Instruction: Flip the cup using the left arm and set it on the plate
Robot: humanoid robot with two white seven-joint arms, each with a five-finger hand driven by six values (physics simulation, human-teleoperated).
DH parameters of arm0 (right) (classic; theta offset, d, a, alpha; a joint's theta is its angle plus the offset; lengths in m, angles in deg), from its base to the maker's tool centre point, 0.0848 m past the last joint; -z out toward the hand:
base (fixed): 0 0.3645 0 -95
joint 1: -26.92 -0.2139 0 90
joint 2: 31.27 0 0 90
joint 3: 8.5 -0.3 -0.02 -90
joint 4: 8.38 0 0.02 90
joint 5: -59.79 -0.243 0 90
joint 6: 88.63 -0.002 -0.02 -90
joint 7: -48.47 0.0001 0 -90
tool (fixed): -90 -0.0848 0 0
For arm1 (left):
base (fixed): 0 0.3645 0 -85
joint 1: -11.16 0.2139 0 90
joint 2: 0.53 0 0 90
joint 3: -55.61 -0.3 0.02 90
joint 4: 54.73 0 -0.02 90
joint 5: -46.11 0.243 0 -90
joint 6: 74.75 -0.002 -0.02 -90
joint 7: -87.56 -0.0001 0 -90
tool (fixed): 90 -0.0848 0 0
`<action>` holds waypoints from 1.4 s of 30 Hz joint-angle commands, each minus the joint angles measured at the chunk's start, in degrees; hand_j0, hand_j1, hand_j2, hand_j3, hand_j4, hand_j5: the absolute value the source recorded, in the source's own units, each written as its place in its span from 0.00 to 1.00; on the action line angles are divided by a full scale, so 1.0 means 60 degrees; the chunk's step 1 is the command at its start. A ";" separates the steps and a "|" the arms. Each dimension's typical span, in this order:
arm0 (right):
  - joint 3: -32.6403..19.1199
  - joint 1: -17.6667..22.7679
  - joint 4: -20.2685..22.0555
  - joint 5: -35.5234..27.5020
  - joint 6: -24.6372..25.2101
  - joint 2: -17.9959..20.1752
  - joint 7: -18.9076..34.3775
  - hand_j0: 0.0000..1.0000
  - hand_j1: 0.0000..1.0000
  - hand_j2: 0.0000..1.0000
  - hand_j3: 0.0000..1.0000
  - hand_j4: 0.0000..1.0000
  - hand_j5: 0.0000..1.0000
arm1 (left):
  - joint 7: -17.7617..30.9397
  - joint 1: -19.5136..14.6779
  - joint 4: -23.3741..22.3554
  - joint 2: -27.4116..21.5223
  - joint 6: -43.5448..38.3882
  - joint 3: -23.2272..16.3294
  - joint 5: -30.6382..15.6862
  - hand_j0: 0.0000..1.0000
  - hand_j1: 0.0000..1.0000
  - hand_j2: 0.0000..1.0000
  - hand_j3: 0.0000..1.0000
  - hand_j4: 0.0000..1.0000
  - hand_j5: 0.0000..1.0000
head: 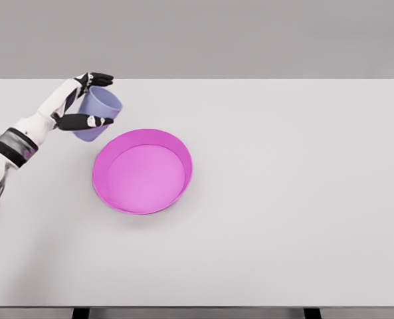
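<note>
A: Left hand [84,100] up at the far left, dark fingers [97,121] wrapped round the lilac cup [98,113], cup tilted!

B: It sits just beyond the pink plate [142,171] rim, on the white tabletop [290,173] side; whether it's lifted clear, hard to tell.

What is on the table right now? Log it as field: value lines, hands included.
surface: white table
cup: lavender cup, tilted, its open end up and to the right, beyond the plate's left edge
plate: magenta plate, nothing in it
left hand: left hand, fingers closed around the cup
right hand: not in view
task state: cup not yet on the plate
</note>
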 commanded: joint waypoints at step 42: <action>-0.0001 0.0000 -0.0010 -0.0001 0.0000 0.0000 0.0001 1.00 1.00 1.00 1.00 1.00 1.00 | -0.0003 0.1421 0.2913 0.0240 0.0625 0.0092 -0.0048 0.76 0.76 0.76 0.76 0.76 0.76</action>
